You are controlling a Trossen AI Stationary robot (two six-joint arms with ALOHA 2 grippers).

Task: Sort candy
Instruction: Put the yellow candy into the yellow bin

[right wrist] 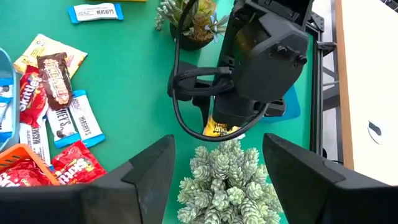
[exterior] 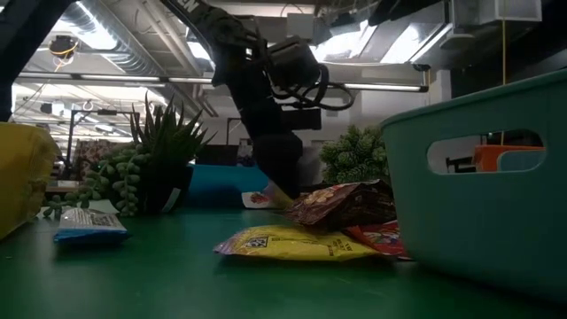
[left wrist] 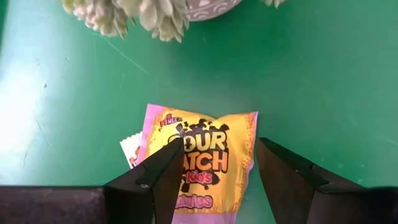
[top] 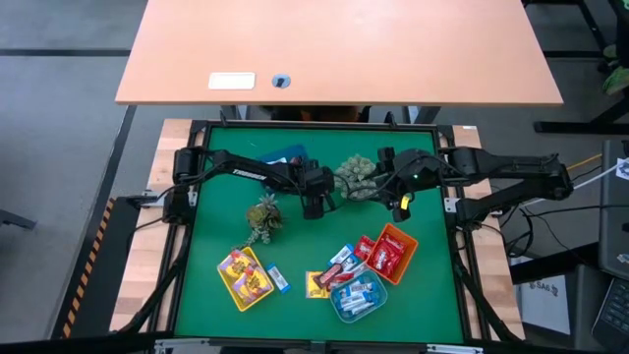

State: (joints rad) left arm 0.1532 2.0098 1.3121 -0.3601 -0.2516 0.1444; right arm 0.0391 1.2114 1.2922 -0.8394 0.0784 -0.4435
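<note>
i see the left gripper [left wrist: 214,180] lowered over a yellow sour candy packet [left wrist: 202,155] that lies flat on the green worktop [top: 216,236] near its middle. its fingers [left wrist: 158,180] stand apart, one on each side of the packet, and i cannot tell whether they touch the wrapper. a small white wrapper [left wrist: 130,149] pokes out from under the packet's edge. a pale succulent plant [top: 356,177] stands just beside this spot, and a spiky green plant [top: 263,218] stands on the other side of the left arm.

the right gripper [right wrist: 217,171] hangs above the pale succulent, close to the left gripper, with its fingers apart and nothing between them.

the rest of the candy is at the near side of the worktop. a yellow tray [top: 246,278] holds yellow packets, and a blue-and-white bar [top: 279,280] lies just beside it. an orange tray [top: 405,246] holds red packets. a blue tray [top: 359,307] holds blue-and-white bars. between the trays, a loose group of red, brown, white and yellow pieces [top: 334,270] lies on the worktop, some overlapping. a blue tray [top: 285,154] sits at the far edge, partly hidden by the left arm.
</note>
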